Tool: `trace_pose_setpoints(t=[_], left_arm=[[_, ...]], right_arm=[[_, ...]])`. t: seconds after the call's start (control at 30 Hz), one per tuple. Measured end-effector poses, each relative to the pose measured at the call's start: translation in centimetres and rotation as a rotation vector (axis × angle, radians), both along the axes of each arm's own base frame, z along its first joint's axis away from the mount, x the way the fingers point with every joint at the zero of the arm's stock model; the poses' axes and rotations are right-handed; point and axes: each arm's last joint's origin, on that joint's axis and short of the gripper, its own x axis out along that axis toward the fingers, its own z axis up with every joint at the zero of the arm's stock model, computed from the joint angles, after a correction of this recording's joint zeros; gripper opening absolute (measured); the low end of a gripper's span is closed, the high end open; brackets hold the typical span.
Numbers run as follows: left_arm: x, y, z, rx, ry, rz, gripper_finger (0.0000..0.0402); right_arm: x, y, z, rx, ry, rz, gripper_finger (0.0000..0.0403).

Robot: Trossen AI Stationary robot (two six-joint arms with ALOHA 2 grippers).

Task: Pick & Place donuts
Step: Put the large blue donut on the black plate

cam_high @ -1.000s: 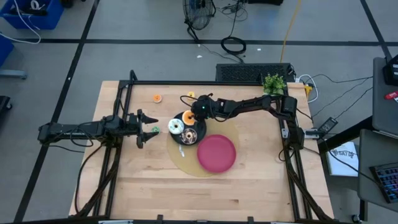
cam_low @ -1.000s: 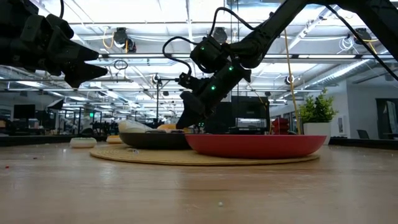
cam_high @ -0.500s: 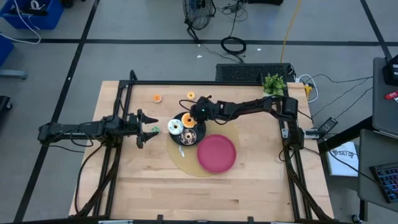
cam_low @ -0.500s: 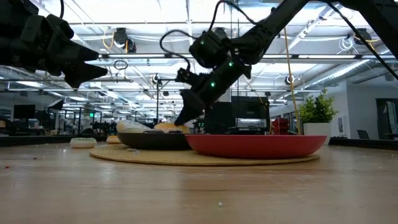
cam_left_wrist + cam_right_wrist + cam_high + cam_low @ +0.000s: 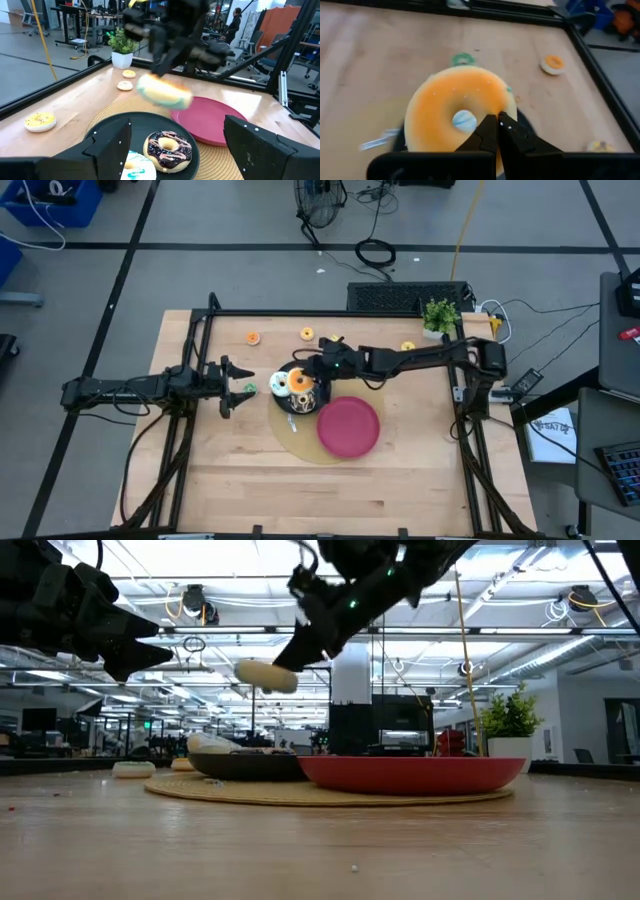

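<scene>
From above, the orange donut [image 5: 301,383] is seen pinched in the right gripper [image 5: 308,377] over the black plate [image 5: 300,408], with the red plate [image 5: 348,426] at five o'clock. At table height, it is held clear above both. The left gripper [image 5: 175,150] is seen spread wide, idle.

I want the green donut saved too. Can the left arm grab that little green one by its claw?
Probably yes. The green donut lies on bare table well below the open left gripper, nothing between them. The right gripper is busy holding an orange donut above the black plate.
</scene>
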Motion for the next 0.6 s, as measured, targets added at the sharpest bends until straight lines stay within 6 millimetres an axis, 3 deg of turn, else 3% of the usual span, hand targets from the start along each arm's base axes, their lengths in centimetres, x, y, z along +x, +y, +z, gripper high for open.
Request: trace_pose_setpoints(t=[0.2, 0.43, 0.6], left_arm=[[0.0, 0.0, 0.0, 0.0, 0.0, 0.0, 0.031], [0.0, 0.0, 0.2, -0.066, -0.027, 0.003, 0.031], [0.0, 0.0, 0.6, -0.092, -0.071, 0.002, 0.031]], right_arm=[[-0.5, 1.5, 1.7, 0.055, -0.051, 0.161, 0.0], [-0.8, 2.5, 0.7, 0.137, -0.224, 0.387, 0.0], [-1.3, 2.1, 0.2, 0.203, -0.358, 0.444, 0.0]])
